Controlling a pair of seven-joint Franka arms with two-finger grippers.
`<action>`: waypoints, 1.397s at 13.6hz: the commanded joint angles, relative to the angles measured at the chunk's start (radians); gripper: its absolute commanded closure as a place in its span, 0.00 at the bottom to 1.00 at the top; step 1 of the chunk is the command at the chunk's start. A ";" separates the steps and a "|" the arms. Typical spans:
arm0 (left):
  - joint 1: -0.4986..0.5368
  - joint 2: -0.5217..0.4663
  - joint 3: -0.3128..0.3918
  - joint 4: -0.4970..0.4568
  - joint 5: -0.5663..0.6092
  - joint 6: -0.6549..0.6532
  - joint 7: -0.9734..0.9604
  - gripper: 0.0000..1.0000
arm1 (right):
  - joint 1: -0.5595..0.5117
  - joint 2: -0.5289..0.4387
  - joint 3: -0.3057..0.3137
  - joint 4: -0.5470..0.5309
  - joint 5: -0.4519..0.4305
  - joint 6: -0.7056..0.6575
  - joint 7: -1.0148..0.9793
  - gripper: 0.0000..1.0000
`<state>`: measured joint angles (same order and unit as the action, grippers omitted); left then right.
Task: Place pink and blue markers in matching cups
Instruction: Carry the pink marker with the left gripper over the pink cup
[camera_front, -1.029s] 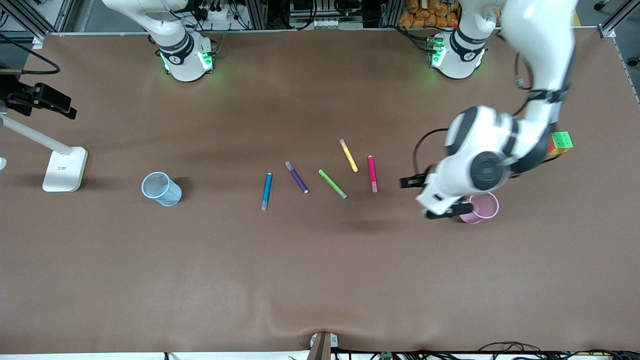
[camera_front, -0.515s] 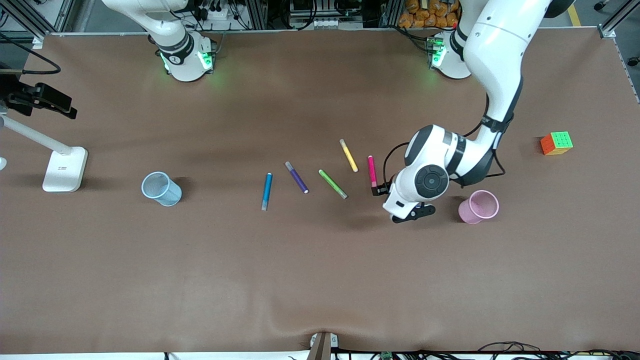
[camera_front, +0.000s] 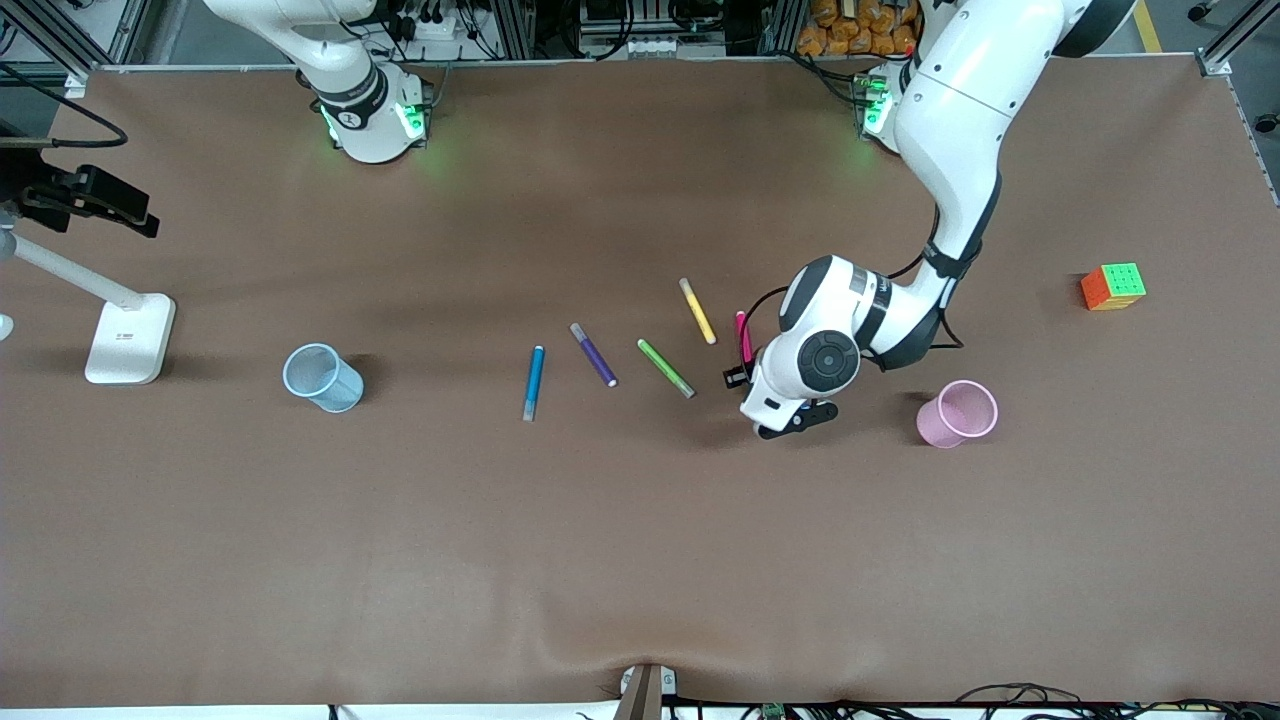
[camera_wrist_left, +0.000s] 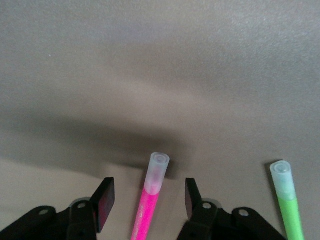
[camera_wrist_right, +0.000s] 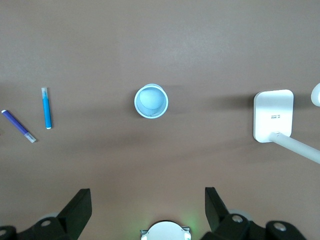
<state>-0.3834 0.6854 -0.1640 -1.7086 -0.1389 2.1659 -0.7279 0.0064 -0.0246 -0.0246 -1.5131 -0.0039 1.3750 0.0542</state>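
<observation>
The pink marker (camera_front: 742, 333) lies on the table, its pale cap end hidden under my left gripper (camera_front: 767, 399). In the left wrist view the pink marker (camera_wrist_left: 148, 206) lies between the open fingers of the left gripper (camera_wrist_left: 149, 186), untouched. The pink cup (camera_front: 958, 413) stands upright toward the left arm's end. The blue marker (camera_front: 533, 382) lies nearer the blue cup (camera_front: 322, 377), which stands toward the right arm's end. My right gripper (camera_wrist_right: 147, 197) waits open and empty high over the table, looking down on the blue cup (camera_wrist_right: 151, 101) and blue marker (camera_wrist_right: 46, 108).
A purple marker (camera_front: 593, 354), a green marker (camera_front: 665, 368) and a yellow marker (camera_front: 697, 310) lie between the blue and pink ones. A colour cube (camera_front: 1113, 286) sits past the pink cup. A white stand base (camera_front: 130, 338) sits by the blue cup.
My left gripper has moved from beside the pink cup toward the markers and now sits over the pink marker's cap end. The markers and cups have not moved.
</observation>
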 joint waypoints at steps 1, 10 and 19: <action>-0.005 0.013 0.003 -0.002 -0.016 0.012 0.001 0.50 | -0.003 -0.009 0.003 0.001 -0.002 -0.010 0.012 0.00; 0.004 -0.030 0.009 -0.003 0.008 -0.029 0.002 1.00 | 0.000 -0.009 0.003 0.001 -0.002 -0.010 0.012 0.00; 0.207 -0.329 0.021 0.018 0.056 -0.258 0.005 1.00 | 0.010 -0.008 0.003 0.001 -0.002 -0.001 0.012 0.00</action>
<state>-0.2062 0.4149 -0.1384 -1.6723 -0.1005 1.9206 -0.7182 0.0088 -0.0246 -0.0234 -1.5131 -0.0039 1.3749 0.0541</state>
